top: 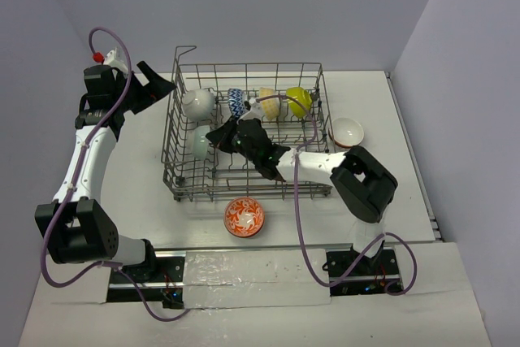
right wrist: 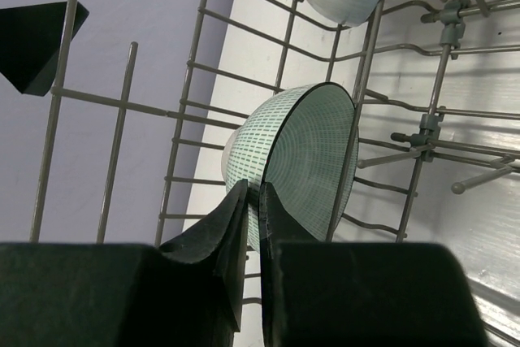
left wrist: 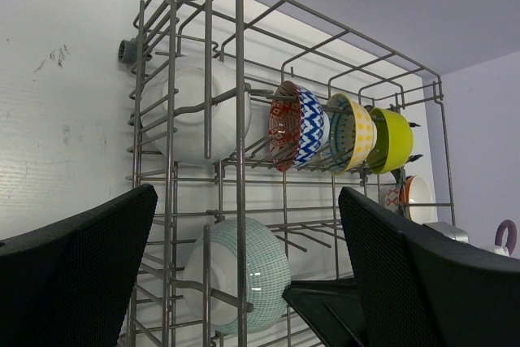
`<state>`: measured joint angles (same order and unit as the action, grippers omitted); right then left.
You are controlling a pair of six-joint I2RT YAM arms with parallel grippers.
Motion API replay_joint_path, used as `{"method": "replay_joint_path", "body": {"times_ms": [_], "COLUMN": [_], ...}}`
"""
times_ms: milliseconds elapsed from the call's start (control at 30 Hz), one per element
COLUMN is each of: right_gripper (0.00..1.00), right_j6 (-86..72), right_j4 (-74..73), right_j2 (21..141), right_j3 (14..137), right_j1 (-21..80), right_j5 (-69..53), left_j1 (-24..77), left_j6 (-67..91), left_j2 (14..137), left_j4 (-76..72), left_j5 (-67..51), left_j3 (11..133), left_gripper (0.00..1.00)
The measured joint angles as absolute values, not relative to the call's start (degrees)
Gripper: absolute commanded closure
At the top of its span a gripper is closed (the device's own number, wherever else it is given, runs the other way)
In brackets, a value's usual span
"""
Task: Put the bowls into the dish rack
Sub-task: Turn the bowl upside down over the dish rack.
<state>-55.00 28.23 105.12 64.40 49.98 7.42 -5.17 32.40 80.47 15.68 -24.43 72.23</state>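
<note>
Top external view: the dish rack (top: 248, 190) stands at the centre of the tabletop (top: 146, 184). Five bowls stand on edge between its tines. Along the far row, from left to right, are a white bowl (top: 197, 103), a blue patterned bowl (top: 236, 101), a pale yellow bowl (top: 268, 103) and a lime bowl (top: 298, 101). The grey bowl (top: 203, 142) sits in the near-left section, just in front of the white bowl.

Two bowls lie outside the rack, both upright on the tabletop. The orange bowl (top: 244, 217) is just in front of the rack's near wall. The red-white bowl (top: 345, 132) is just beside the rack's right wall.

Right arm: it reaches over the near-right part of the rack, and the right hand (top: 214, 137) is inside the basket at the grey bowl. In the right wrist view its two fingers (right wrist: 227, 221) stand close together with the bowl's dark rim between them, grasping that rim. The bowl leans against the rack's wires.

Left arm: the left hand (top: 160, 79) hovers outside the far-left corner of the rack, apart from it. In the left wrist view its fingers are spread wide with nothing between them, and the hand faces the rack's side wall.
</note>
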Motion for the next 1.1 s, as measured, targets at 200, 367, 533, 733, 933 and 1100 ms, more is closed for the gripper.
{"method": "replay_joint_path", "body": {"times_ms": [200, 367, 533, 733, 933, 1100], "right_gripper": [0.81, 0.79, 0.78, 0.77, 0.75, 0.72], "right_j6": [-54.63, -54.02, -53.67, -53.49, -52.25, -47.00], "right_j4": [26.76, 23.73, 21.89, 21.63, 21.47, 16.86], "right_j2": [105.12, 105.12, 105.12, 105.12, 105.12, 104.90], "right_j3": [64.40, 64.12, 63.18, 63.16, 63.18, 65.58], "right_j1": [49.10, 48.07, 47.22, 46.81, 46.68, 46.17], "right_j5": [7.88, 8.60, 9.02, 8.43, 7.90, 6.31], "left_j1": [-5.17, -5.17, -5.17, -5.17, -5.17, -5.17], "left_j6": [32.42, 32.42, 32.45, 32.42, 32.42, 32.42], "left_j2": [80.47, 80.47, 80.47, 80.47, 80.47, 80.47], "left_j4": [15.68, 15.68, 15.66, 15.66, 15.66, 15.66], "left_j5": [-24.49, -24.62, -24.67, -24.64, -24.67, -24.64], "left_j3": [72.23, 72.23, 72.23, 72.23, 72.23, 72.23], "left_gripper": [0.01, 0.01, 0.01, 0.01, 0.01, 0.01]}}
